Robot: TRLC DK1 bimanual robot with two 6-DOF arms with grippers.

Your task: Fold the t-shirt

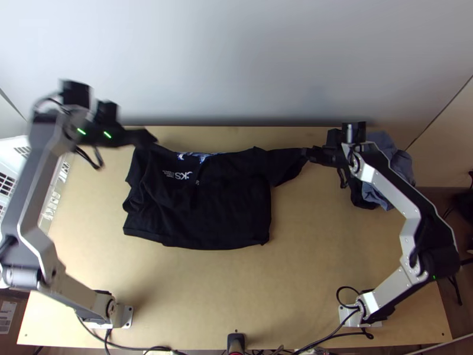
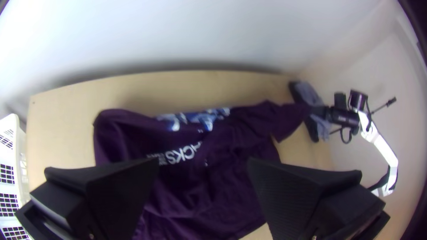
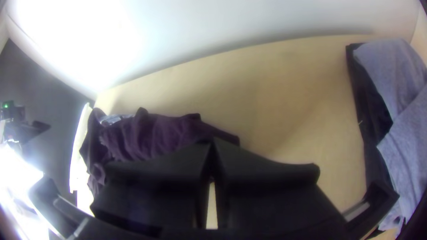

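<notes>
The black t-shirt (image 1: 207, 201) lies spread but wrinkled on the table, its collar side toward the wall and one sleeve stretched to the right. Over its upper left corner is my left gripper (image 1: 148, 137); in the left wrist view that gripper (image 2: 203, 164) is open above the shirt (image 2: 213, 178), nothing between its fingers. My right gripper (image 1: 308, 155) is at the end of the stretched sleeve. In the right wrist view, the right gripper (image 3: 211, 144) has its fingertips together on the sleeve (image 3: 178, 131).
Folded grey and dark cloths (image 1: 387, 165) lie at the table's far right, beside the right gripper. A white plastic basket (image 1: 18, 154) stands at the left edge. Bare table (image 1: 236, 284) stretches in front of the shirt.
</notes>
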